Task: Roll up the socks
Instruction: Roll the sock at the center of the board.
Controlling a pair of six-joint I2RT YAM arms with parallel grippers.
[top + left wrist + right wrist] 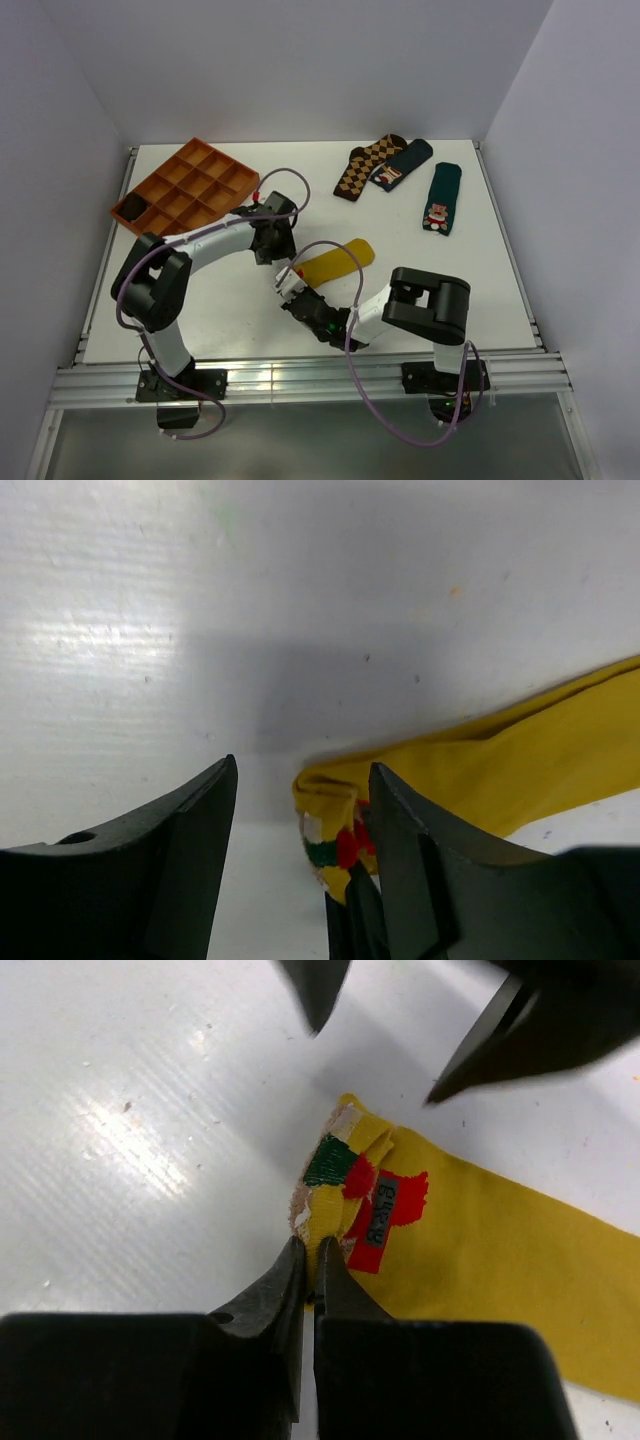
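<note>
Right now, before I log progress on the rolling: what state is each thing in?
Yellow sock: lying flat, toe end folded over, not yet rolled.
Right hand: shut on the folded toe end.
Left hand: open at the toe end, holding nothing.
Argyle sock: flat, unrolled.
Dark socks: flat, unrolled.
Tray: upright, with a dark item in one corner compartment.

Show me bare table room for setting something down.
Bare: far middle, between orange compartment tray and brown argyle sock; right side, nearer than dark green Santa sock. Crowded: centre, left gripper and right gripper at mustard-yellow fabric sock.
</note>
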